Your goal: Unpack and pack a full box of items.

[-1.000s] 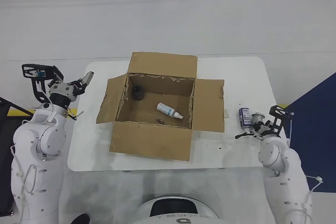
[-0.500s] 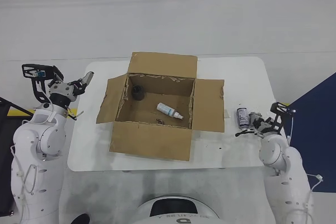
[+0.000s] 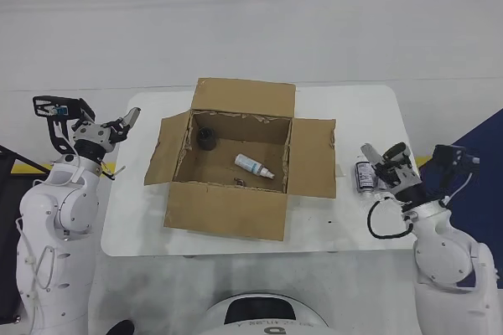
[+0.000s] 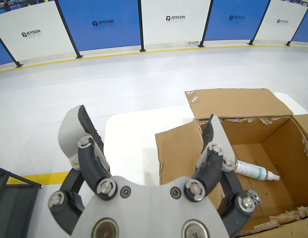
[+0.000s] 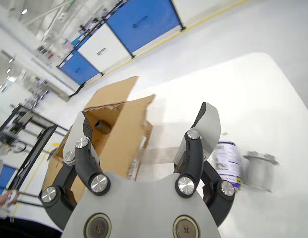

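Observation:
An open cardboard box (image 3: pixel 226 209) stands mid-table with its flaps spread. Inside lie a white spray bottle (image 3: pixel 254 166), a black round object (image 3: pixel 205 138) and a small silvery piece (image 4: pixel 254 196). The bottle (image 4: pixel 255 170) rests on the box floor. A white and purple can (image 3: pixel 365 176) lies on the table right of the box, with a grey metal fitting (image 5: pixel 258 172) beside it. My right gripper (image 3: pixel 384 159) hovers open just above the can (image 5: pixel 227 162), holding nothing. My left gripper (image 3: pixel 126 121) is open and empty off the table's left edge, pointing level toward the far side.
The white table (image 3: pixel 352 109) has bare room behind and to the right of the box, and a strip along its front edge. A dark metal frame (image 4: pixel 10 194) stands left of the table. Blue and white barrier panels ring the floor beyond.
My right arm has swung up from the table's right edge; its gripper now sits over the can, turned toward the box. The left arm has not moved.

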